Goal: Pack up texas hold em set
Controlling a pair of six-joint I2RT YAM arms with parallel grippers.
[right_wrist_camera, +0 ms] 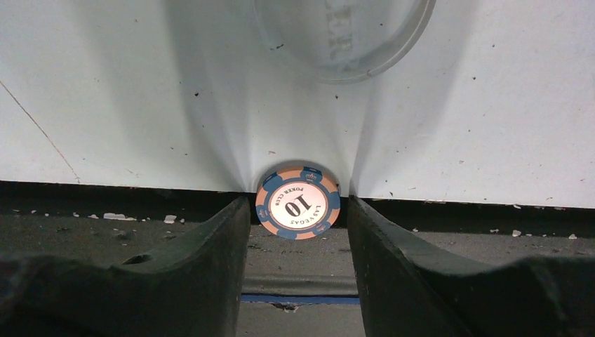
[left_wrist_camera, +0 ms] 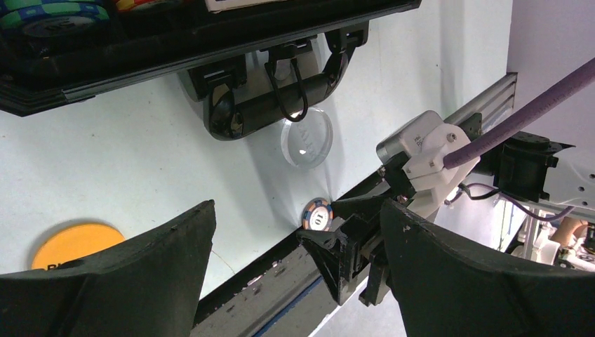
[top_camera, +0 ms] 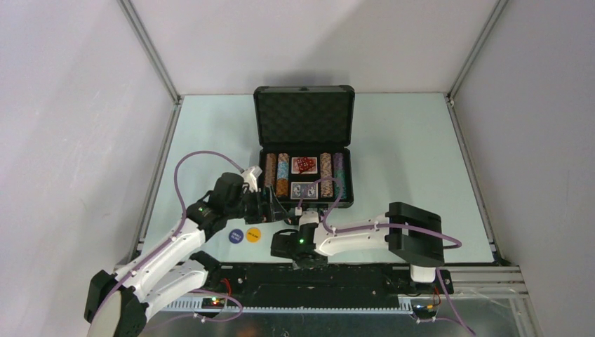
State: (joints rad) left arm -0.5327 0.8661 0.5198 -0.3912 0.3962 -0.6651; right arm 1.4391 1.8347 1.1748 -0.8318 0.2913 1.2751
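You're collecting the stray 10 chip (right_wrist_camera: pixel 298 203), lying at the near edge of the table (right_wrist_camera: pixel 105 105), apart from the open case (top_camera: pixel 303 116). Your right gripper (right_wrist_camera: pixel 298 214) straddles it, slim gaps showing, nothing held; your left gripper (left_wrist_camera: pixel 298 232) gapes empty. Next: pinch squarely, lift, carry to the case.

Pale bench (top_camera: pixel 421 140) enclosed by plain white walls (top_camera: pixel 302 42). Aluminium corner posts (top_camera: pixel 152 53) at rear. Lighting even, shadows soft.

Poker chip (right_wrist_camera: pixel 298 201) — peach with blue edge stripes; case (top_camera: pixel 304 119) black.
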